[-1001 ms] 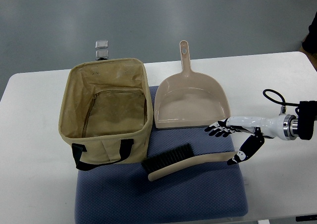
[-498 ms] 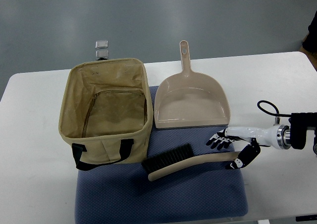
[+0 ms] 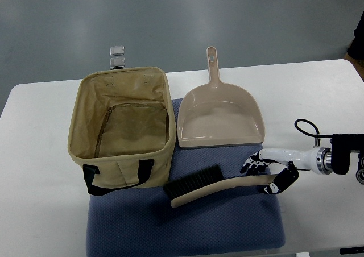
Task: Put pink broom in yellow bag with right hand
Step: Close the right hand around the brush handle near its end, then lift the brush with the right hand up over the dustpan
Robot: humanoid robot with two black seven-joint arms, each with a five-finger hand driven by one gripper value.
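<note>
Top view, single camera. White table (image 3: 45,211) carrying a blue padded mat (image 3: 187,228) at the near centre. Yellow bag (image 3: 122,126) upright on the mat's 10 o'clock corner, mouth open, interior in view with nothing inside, two black handle straps hanging on its near wall. Pinkish-beige dustpan (image 3: 222,117) lying flat at 3 o'clock of the bag, just beside it, handle pointing to 12 o'clock, front lip resting on the mat.

Pink broom (image 3: 219,187) lying flat on the mat at 5 o'clock of the bag and 6 o'clock of the dustpan, apart from both. Dark bristle head at the 9 o'clock end, bristles facing 12 o'clock; curved handle running toward 3 o'clock. Not inside the bag.

Right hand (image 3: 268,174) entering from the 3 o'clock edge on a white forearm with a black cable loop behind the wrist. Positioned at the broom's handle tip: fingers (image 3: 251,165) extended on the 12 o'clock side of the handle, thumb bent down at the 3 o'clock end of the tip. Posture part-spread, straddling the handle end, not wrapped round it. Contact between thumb and handle tip apparent but not certain at this resolution. Broom not lifted.

Small metal clip (image 3: 117,57) on the grey floor beyond the table, at 12 o'clock of the bag.
</note>
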